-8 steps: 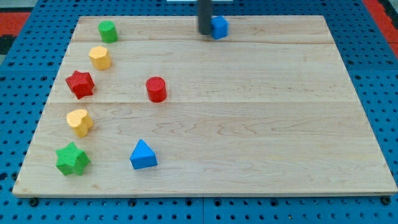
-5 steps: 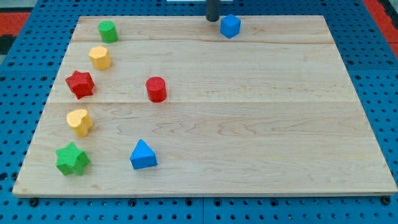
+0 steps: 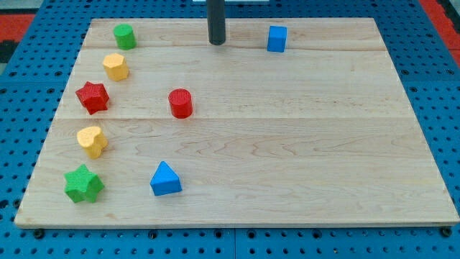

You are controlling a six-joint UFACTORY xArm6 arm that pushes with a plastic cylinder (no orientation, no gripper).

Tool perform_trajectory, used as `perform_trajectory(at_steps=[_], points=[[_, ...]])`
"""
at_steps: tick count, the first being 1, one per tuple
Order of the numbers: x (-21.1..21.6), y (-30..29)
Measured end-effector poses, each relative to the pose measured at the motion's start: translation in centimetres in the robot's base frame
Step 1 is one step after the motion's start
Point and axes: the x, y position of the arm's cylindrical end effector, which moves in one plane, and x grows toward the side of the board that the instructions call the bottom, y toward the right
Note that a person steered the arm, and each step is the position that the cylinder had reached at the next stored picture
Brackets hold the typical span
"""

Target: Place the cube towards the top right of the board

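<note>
Pale wood makes up the board (image 3: 302, 144), which lies on a blue pegboard surface (image 3: 431, 43) dotted with holes. The blue cube (image 3: 277, 39) sits at the far side of the board, a little right of the middle and well short of the far right corner. The dark rod comes down from the view's top, and my tip (image 3: 216, 42) rests on the board to the left of the cube, apart from it with bare wood between the two. The rod has nothing to open or close and it holds nothing; its tip touches no block.

Down the left side runs a loose line of blocks. The green cylinder (image 3: 124, 36) stands farthest away, near the far left corner. Just nearer is the yellow hexagonal block (image 3: 115, 66), then the red star (image 3: 92, 96), then the yellow heart-shaped block (image 3: 92, 141), and the green star (image 3: 83, 184) sits close to the near left corner. None of these touch each other.

The red cylinder (image 3: 180, 103) stands upright, right of the red star and well apart from it. The blue triangular block (image 3: 165, 179) lies near the board's near edge, to the right of the green star.
</note>
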Motion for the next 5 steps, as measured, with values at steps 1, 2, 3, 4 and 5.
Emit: perform_trajectory(at_steps=[1,2,3,4,5], points=[[2.0,3.2],[0.9,10.2],[1.0,8.8],[-0.7,1.5],[-3.8,1.0]])
